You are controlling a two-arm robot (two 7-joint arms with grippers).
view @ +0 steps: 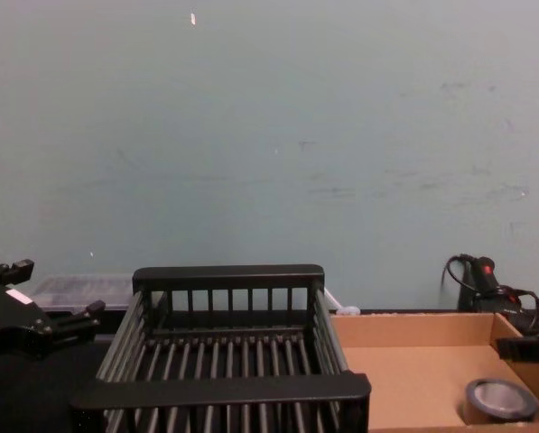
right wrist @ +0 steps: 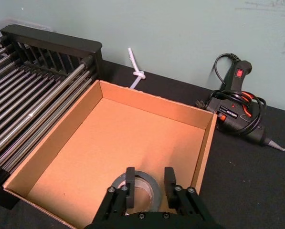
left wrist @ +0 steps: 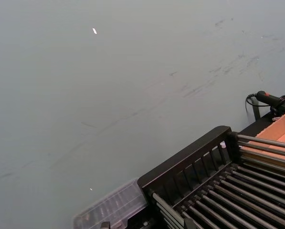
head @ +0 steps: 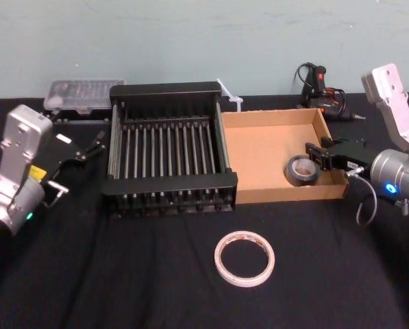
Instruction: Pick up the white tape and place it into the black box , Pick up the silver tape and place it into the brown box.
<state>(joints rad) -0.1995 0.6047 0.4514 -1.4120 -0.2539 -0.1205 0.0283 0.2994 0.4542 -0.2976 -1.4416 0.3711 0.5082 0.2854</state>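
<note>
black cloth (head: pixel 122 288), pale wall behind | right gripper (head: pixel 316 156) reaches level over brown box (head: pixel 259 154), fingers spread just above silver tape (head: pixel 301 169) lying flat inside | white tape (head: pixel 244 258) on cloth before black box (head: pixel 170 184) | left gripper (head: pixel 94 145) beside black box, fingers apart, empty

the brown box (head: pixel 273 116) is seen as plain matt cardboard, while the black box (head: pixel 170 182) is built of glossy metal bars under matt black rims. the silver tape (head: pixel 300 180) is given a dull grey sheen and the white tape (head: pixel 244 279) a smooth, slightly glossy face. the table (head: pixel 135 274) is covered in matt black cloth.
</note>
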